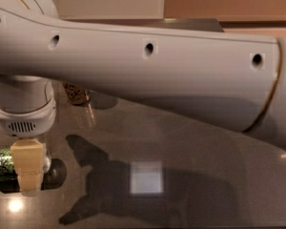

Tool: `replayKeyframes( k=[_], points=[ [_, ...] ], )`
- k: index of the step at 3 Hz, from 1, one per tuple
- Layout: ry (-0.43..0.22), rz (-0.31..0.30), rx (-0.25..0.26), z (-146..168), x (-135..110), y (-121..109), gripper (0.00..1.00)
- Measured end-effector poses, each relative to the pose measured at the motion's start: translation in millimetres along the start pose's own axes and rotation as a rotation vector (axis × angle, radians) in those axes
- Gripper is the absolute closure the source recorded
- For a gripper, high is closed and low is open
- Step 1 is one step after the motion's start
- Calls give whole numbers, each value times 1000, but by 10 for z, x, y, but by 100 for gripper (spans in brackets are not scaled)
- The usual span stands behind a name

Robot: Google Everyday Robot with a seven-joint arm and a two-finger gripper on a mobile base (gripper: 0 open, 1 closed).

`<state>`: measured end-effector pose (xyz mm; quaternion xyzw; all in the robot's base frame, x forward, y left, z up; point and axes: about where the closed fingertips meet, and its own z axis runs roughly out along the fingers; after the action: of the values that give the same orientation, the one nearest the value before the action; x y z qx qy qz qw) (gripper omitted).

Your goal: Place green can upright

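The green can (0, 163) lies on its side on the dark tabletop (190, 142) at the far left edge, its silver end pointing right. My gripper (29, 185) hangs from the white wrist (23, 109) and comes down in front of the can's right end, covering it. The can's left part is cut off by the frame edge. The big white arm (148, 70) spans the whole upper view.
A brown-gold can (76, 93) stands upright farther back, partly hidden under the arm. A bright square light reflection (146, 177) and the arm's shadow lie on the tabletop in the middle. A wall runs behind the table.
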<state>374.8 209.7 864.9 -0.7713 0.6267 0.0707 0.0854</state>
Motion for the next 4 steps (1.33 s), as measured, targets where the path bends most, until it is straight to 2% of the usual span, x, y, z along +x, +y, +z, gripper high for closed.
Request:
replayKeyframes(
  k=[1,2,4],
  points=[
    [-14,20,-14,-52,165,14,0],
    [-22,40,-19,-41,158,-14,0],
    [-29,46,-21,12,-47,-137,0]
  ],
)
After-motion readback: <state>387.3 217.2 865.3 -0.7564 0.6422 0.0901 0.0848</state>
